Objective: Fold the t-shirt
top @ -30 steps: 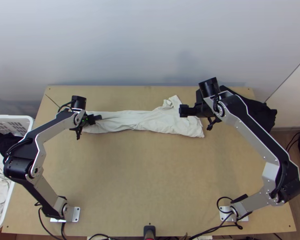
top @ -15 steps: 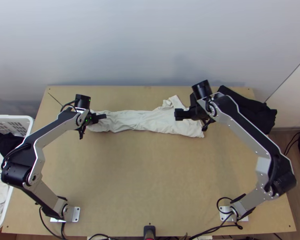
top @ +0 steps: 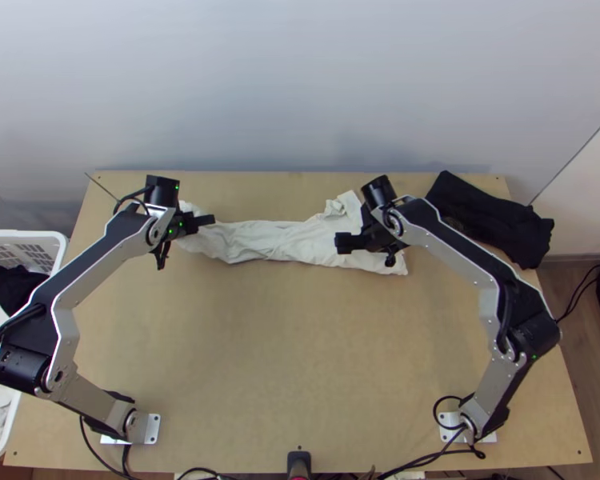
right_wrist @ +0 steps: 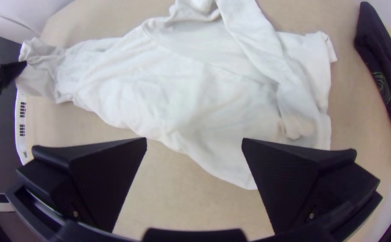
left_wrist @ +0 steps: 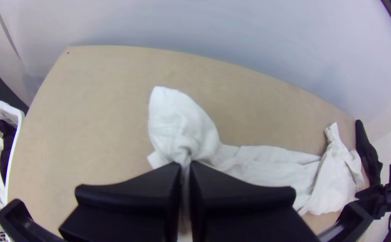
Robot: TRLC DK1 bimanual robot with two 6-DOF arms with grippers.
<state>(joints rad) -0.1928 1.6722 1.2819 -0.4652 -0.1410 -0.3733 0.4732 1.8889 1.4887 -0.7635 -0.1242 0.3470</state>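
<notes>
Top view, with twelve o'clock at the far edge: the white shirt (top: 288,240) lies across the far part of the tabletop (top: 284,360) as a long, rumpled band, narrow toward nine o'clock and broader toward three. The left hand (top: 210,220) is at its nine o'clock end; the right hand (top: 340,243) is over its broad part, so that most of the band extends from this hand toward nine o'clock. A black garment (top: 492,218) rests at about two o'clock from the right hand, and a white basket (top: 59,248) containing dark and pale cloth stands at nine o'clock, beside the tabletop. The left wrist view gives the detail of the grip: the left hand (left_wrist: 185,166) is clamped on the shirt, its fingers pressed together on gathered cloth, with a bunched flap rising beyond them. The right wrist view shows the right hand (right_wrist: 194,140) with its fingers wide apart, cloth lying beyond and partly between them; whether they touch it cannot be told. This view also reveals a narrow strip of the shirt laid over its broad part, and a green pattern on the black garment.
</notes>
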